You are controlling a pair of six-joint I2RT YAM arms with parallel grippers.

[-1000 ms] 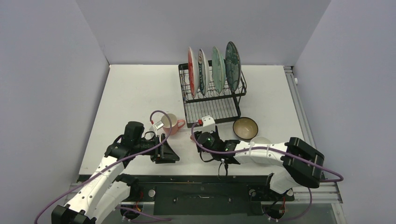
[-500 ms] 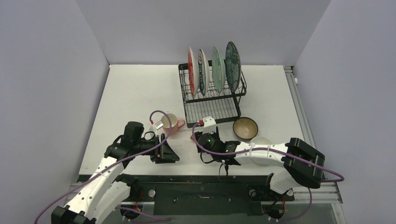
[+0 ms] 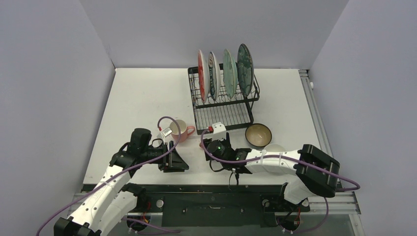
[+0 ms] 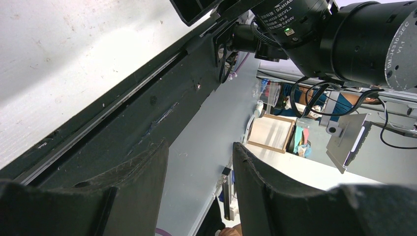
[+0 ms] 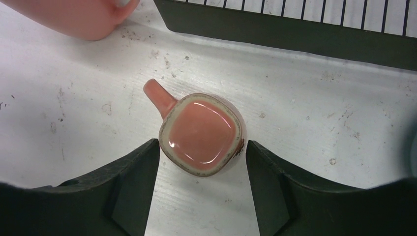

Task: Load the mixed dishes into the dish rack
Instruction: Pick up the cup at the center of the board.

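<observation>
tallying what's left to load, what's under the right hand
An orange-handled mug stands upside down on the table, between the fingers of the right hand; whether they touch it is unclear. From above, the hand covers the mug entirely.

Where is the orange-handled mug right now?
In the right wrist view, the orange-handled mug stands upside down between the jaws of the right gripper, just short of the dish rack front edge, with the pink mug at upper left.
</observation>
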